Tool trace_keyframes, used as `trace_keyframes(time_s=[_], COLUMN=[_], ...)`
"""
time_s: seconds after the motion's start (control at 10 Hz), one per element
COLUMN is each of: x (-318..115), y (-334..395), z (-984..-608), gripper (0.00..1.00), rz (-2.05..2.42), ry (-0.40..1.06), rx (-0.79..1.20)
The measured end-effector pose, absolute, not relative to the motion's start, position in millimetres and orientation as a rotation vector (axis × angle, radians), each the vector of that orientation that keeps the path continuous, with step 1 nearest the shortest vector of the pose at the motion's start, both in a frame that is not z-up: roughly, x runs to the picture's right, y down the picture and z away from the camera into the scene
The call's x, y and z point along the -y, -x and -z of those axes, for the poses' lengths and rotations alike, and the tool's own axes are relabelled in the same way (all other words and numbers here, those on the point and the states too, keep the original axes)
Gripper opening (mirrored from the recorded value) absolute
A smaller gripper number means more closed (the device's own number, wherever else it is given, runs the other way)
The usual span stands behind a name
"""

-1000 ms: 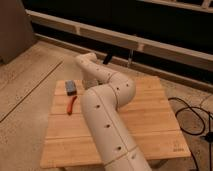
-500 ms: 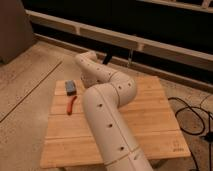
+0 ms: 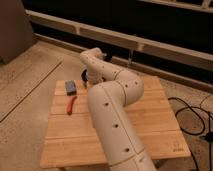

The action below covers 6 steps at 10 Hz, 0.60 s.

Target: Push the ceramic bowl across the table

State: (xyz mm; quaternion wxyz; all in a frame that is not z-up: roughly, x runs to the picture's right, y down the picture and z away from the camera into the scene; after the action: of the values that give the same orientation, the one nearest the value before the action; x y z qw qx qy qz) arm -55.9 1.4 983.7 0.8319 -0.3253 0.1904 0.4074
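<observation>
Speckled concrete floor (image 3: 30, 75) is seen around the table (image 3: 150, 125). The ceramic bowl (image 3: 84, 76) is glimpsed near the table's far edge, mostly hidden behind the white arm (image 3: 112, 105). The hand (image 3: 90, 80) is placed just beside the bowl; its state cannot be told. A blue-grey block (image 3: 71, 87) and red tool (image 3: 72, 105) are noted just left of the arm.

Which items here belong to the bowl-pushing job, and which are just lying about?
Job: ceramic bowl, mostly hidden behind the arm; table; gripper, at the table's far edge by the bowl, hidden by the arm.
Lying about: blue-grey block; red tool; black cable on the floor.
</observation>
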Motion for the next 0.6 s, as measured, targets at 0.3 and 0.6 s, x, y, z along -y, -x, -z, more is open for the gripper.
trace_keyframes(time_s=[0.3, 0.6], x=[0.6, 0.6], y=[56.6, 57.6], z=[-983.3, -982.8], gripper=[0.65, 0.65], rz=[-0.856, -0.854], ry=[0.68, 0.684], rx=[-0.407, -0.408])
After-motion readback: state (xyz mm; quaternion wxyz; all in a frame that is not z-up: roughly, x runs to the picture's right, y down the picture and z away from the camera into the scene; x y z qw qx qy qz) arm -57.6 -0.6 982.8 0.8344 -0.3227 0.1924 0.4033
